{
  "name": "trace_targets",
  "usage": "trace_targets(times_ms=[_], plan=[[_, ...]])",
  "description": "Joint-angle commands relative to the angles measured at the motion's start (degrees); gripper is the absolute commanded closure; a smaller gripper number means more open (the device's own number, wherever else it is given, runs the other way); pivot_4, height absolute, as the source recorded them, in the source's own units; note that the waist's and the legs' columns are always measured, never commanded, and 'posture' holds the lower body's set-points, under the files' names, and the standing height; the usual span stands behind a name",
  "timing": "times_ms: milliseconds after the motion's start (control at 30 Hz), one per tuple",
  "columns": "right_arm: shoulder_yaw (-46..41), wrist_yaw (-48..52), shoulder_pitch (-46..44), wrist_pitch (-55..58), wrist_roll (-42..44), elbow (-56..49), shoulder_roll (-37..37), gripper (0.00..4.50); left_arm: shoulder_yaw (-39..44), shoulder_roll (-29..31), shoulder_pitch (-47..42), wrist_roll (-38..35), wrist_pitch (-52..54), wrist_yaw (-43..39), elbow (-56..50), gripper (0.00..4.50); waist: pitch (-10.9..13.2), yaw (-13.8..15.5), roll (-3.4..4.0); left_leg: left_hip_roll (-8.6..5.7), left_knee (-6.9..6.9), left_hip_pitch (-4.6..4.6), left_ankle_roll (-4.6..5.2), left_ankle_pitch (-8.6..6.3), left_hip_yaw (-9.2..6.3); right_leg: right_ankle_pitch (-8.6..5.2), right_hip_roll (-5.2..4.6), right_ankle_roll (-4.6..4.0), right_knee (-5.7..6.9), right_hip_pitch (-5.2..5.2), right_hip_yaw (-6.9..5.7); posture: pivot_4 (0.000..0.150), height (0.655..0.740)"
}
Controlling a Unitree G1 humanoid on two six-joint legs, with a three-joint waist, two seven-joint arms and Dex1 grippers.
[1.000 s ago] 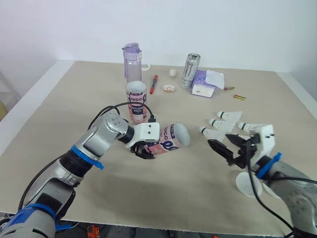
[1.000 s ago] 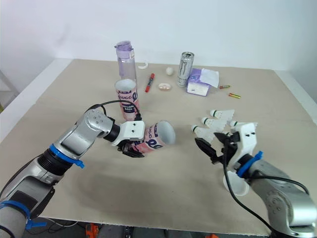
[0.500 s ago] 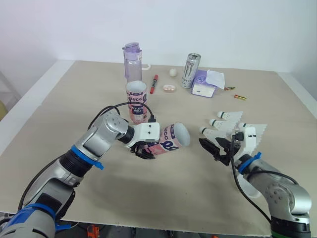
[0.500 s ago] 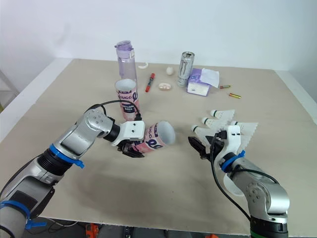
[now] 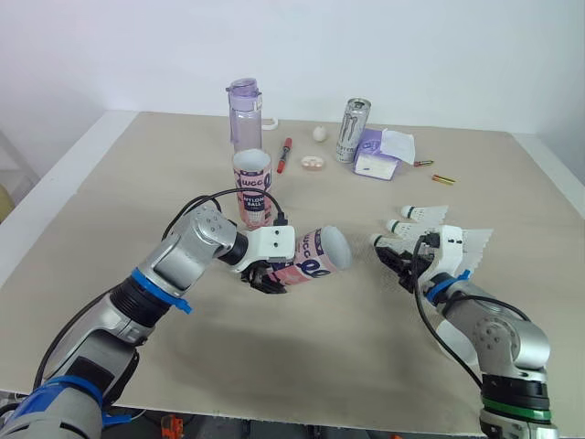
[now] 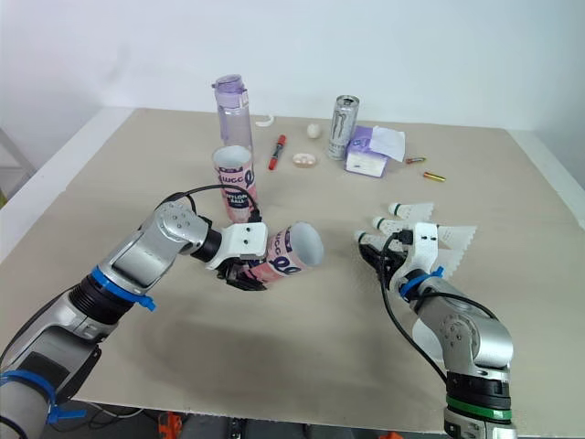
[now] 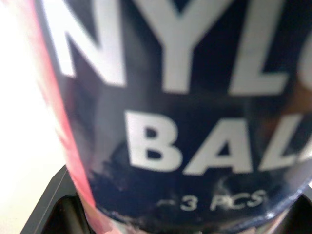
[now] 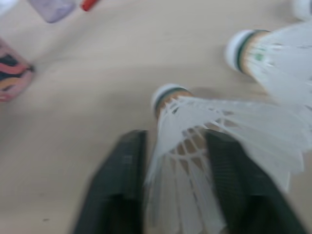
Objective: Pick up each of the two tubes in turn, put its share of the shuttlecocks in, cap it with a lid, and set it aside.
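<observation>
I see left gripper [image 5: 267, 280] clamped tight on pink tube [image 5: 315, 254], tube tipped on side, open mouth facing right gripper [image 5: 395, 263]. Left wrist view: tube label up close, "BALL", "3 PCS". Right wrist view tells me more than head views: black fingers [image 8: 122, 185] apart, one each side of shuttlecock [image 8: 195, 122] feathers on table [image 5: 110, 201]. Second tube [image 5: 253, 188] upright behind.
</observation>
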Motion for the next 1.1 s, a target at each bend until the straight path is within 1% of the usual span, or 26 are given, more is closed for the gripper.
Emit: trace_targets(times_ms=[33, 233, 400, 467, 567, 600, 700, 833, 1100], plan=[[-0.3, -0.1, -1.4, -1.5, -0.4, -0.7, 0.3, 4.46, -0.7, 0.1, 0.9, 1.2, 0.6, 1.6, 0.4, 1.43, 0.0, 0.0, 0.0, 0.0, 0.0, 0.0, 0.0, 0.0, 0.0, 0.01, 0.0, 0.0, 0.0, 0.0, 0.0, 0.15, 0.74], [0.6, 1.5, -1.6, -1.9, 0.2, -4.2, 0.1, 4.46, -0.7, 0.1, 0.9, 1.2, 0.4, 1.7, 0.5, 1.43, 0.0, 0.0, 0.0, 0.0, 0.0, 0.01, 0.01, 0.0, 0.0, 0.01, 0.01, -0.01, 0.0, 0.0, 0.0, 0.15, 0.74], [-0.4, 4.5, -1.1, 1.1, 4.0, -15.6, -4.8, 4.46, -0.7, 0.0, 0.8, 1.2, 0.2, 1.7, 0.8, 1.43, 0.0, 0.0, 0.07, 0.0, 0.0, -0.01, 0.01, 0.0, 0.0, 0.02, 0.0, 0.01, 0.0, -0.02, 0.02, 0.15, 0.74], [-0.3, 8.0, -0.3, 1.0, 3.9, -20.7, -10.2, 4.46, -0.6, 0.0, 0.6, 1.2, 0.1, 1.7, 1.1, 1.43, 0.0, 0.0, 0.06, 0.0, 0.0, -0.01, 0.01, 0.0, -0.03, 0.01, 0.0, 0.02, 0.0, 0.01, 0.01, 0.15, 0.74], [0.5, 18.0, 1.1, -5.7, -1.2, -27.2, -22.5, 4.46, -0.7, 0.0, 0.5, 1.3, -0.2, 1.6, 1.5, 1.43, 0.0, 0.1, 0.12, -0.01, 0.0, -0.03, 0.01, 0.0, 0.0, -0.02, -0.12, 0.06, -0.01, -0.02, 0.02, 0.15, 0.74], [0.3, 22.6, 1.6, -9.5, -2.8, -28.5, -26.3, 4.46, -0.8, -0.1, 0.4, 1.3, -0.3, 1.6, 1.6, 1.43, 0.0, 0.1, 0.08, -0.02, 0.0, -0.01, 0.01, 0.0, 0.02, -0.04, -0.13, 0.07, -0.01, -0.01, 0.02, 0.15, 0.74], [0.0, 31.0, 3.2, -17.7, -5.4, -30.0, -32.0, 4.46, -0.8, -0.1, 0.4, 1.3, -0.4, 1.5, 1.8, 1.43, 0.0, 0.2, 0.05, -0.06, 0.0, 0.01, 0.0, 0.0, 0.01, -0.04, -0.1, 0.05, -0.02, 0.0, -0.03, 0.15, 0.74], [1.8, 37.5, 3.5, -24.4, -7.4, -31.9, -35.3, 4.46, -0.9, -0.4, 0.0, 1.3, -0.7, 1.4, 2.3, 1.43, 0.0, 0.2, 0.04, -0.06, 0.01, 0.01, 0.0, 0.0, 0.01, -0.04, -0.12, 0.03, -0.02, 0.0, -0.04, 0.15, 0.74], [9.5, 38.1, 1.6, -28.6, -14.5, -29.8, -35.2, 4.46, -0.9, -1.0, -0.3, 1.3, -0.7, 1.6, 2.7, 1.43, 0.1, 0.4, 0.0, -0.04, 0.02, 0.0, 0.0, 0.01, 0.03, -0.03, -0.23, 0.03, -0.02, -0.01, -0.04, 0.15, 0.74]])
